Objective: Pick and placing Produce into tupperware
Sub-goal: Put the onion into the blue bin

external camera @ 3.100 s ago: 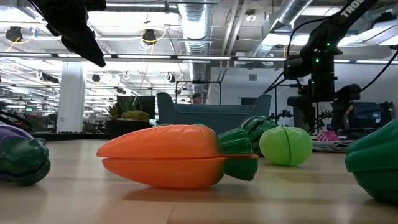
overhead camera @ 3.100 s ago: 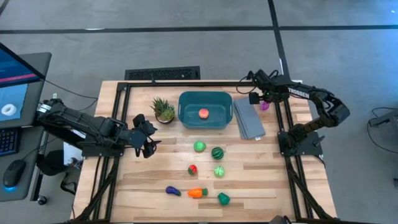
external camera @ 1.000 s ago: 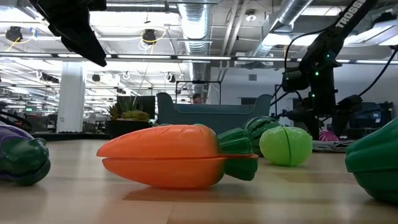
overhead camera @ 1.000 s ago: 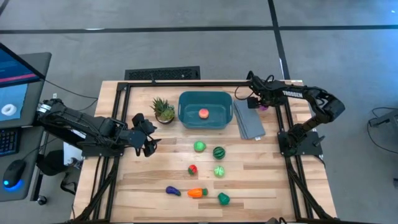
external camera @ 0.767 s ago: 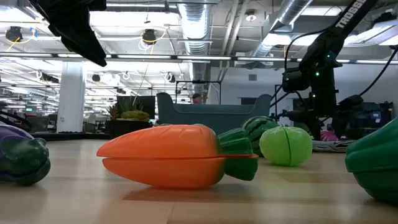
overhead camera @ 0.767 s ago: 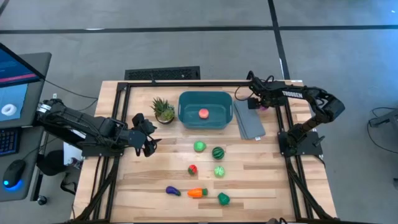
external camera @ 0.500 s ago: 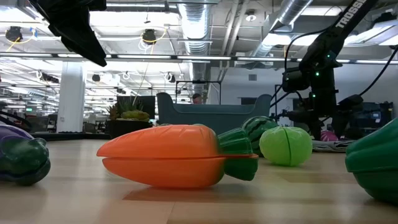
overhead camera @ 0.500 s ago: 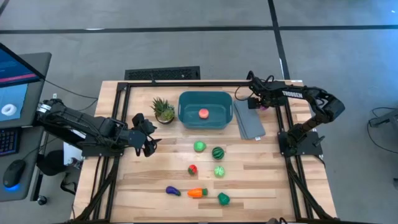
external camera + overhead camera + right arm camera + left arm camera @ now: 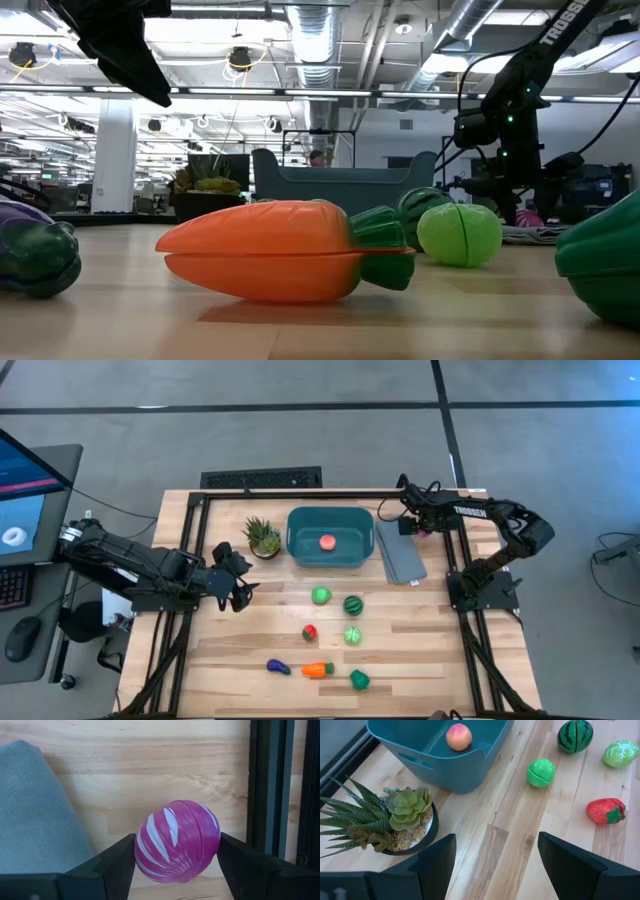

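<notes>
Holding one pink peach [image 9: 327,542], the teal tupperware [image 9: 303,550] sits upright.

Around the magenta piece [image 9: 177,841] room is tight — the grey cloth [image 9: 35,810] crowds one side, the black frame rail [image 9: 270,790] the other. Between the potted plant [image 9: 263,537] and the scattered produce [image 9: 335,625] lies bare wood — open passage.

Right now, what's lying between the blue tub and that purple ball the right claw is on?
A folded grey cloth lies between the tub and the purple ball, plain in the high view. The right gripper has closed on the ball.
</notes>
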Tool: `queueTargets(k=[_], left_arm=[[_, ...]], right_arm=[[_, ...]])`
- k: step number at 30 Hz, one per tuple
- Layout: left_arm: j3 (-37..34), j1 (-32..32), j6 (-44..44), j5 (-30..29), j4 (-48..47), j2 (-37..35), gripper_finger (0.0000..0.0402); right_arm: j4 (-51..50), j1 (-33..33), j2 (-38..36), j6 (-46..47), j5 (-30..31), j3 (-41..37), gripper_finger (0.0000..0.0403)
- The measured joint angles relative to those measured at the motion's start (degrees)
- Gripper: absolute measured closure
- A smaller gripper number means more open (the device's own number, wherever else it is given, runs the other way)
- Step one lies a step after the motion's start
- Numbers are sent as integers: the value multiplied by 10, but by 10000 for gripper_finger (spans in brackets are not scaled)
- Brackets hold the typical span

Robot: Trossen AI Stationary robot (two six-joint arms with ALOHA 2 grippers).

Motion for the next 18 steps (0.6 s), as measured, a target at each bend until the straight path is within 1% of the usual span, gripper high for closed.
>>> queueTargets(k=[11, 18], left_arm=[[0, 0, 0, 0, 4, 0, 130], [0, 0, 0, 0, 11, 0, 130]], right_arm=[[-12, 0, -25, -4, -5, 0, 126], [-15, -3, -65, -10, -12, 0, 128]])
